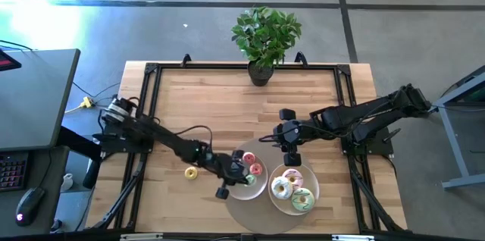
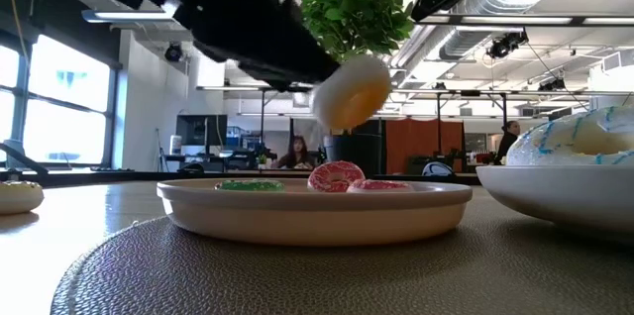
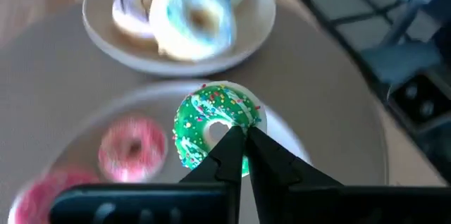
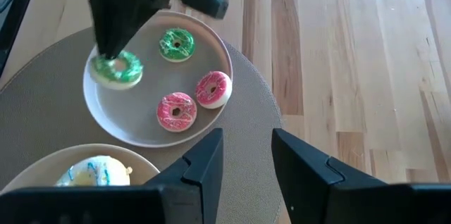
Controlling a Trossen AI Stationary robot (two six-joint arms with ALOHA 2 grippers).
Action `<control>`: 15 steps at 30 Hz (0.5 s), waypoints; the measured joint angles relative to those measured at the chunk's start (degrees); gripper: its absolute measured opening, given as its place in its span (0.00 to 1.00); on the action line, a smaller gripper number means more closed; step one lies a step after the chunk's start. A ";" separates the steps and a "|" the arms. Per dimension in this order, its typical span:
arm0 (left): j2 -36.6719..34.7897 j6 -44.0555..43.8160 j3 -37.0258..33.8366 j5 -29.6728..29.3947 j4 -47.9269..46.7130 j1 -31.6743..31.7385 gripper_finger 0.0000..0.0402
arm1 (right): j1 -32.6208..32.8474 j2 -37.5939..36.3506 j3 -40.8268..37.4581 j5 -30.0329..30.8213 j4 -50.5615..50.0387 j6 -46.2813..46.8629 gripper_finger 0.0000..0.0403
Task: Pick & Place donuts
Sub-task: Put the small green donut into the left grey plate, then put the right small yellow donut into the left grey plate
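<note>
My left gripper (image 3: 239,143) is shut on a tiny green sprinkled donut (image 3: 211,122) above the flat white plate (image 1: 235,190). On that plate lie another green donut (image 4: 176,44) and two pink-red ones (image 4: 213,89) (image 4: 176,111). A tiny yellow donut (image 1: 191,172) rests on the bare wood to the left of the plate. Three larger iced donuts (image 1: 293,189) sit in the white bowl (image 1: 312,184). My right gripper (image 4: 246,157) hovers mostly shut over the round mat, between plate and bowl. My left gripper pinches the green donut's ring on the side nearest the fingers (image 3: 236,122), the two fingertips closed together on it. The fingers come slanting down from the table's left. The donut (image 2: 352,92) is lifted clear of the plate and hangs tilted below them.
Plate and bowl stand side by side on a round grey-brown mat (image 1: 254,218) at the table's near edge. A potted plant (image 1: 265,40) stands at the far edge. Bare wood lies between the plant and the plates. People show in the room behind (image 2: 297,149).
</note>
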 joint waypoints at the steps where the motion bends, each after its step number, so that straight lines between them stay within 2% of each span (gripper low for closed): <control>1: 0.81 0.01 0.48 0.04 0.49 -0.02 0.06 | 0.00 0.00 0.00 0.00 -0.02 0.06 0.29; 7: 5.16 0.17 3.70 2.85 -1.73 -0.11 0.18 | 0.00 -0.01 0.00 0.00 -0.06 1.69 0.29; 12: 5.96 1.09 9.08 0.85 -13.64 -0.11 0.29 | -0.02 0.00 0.00 -0.02 -0.04 1.81 0.29; 15: 4.59 -0.29 13.15 -2.24 -23.01 -0.23 0.32 | 0.00 0.00 0.00 -0.02 -0.06 1.81 0.29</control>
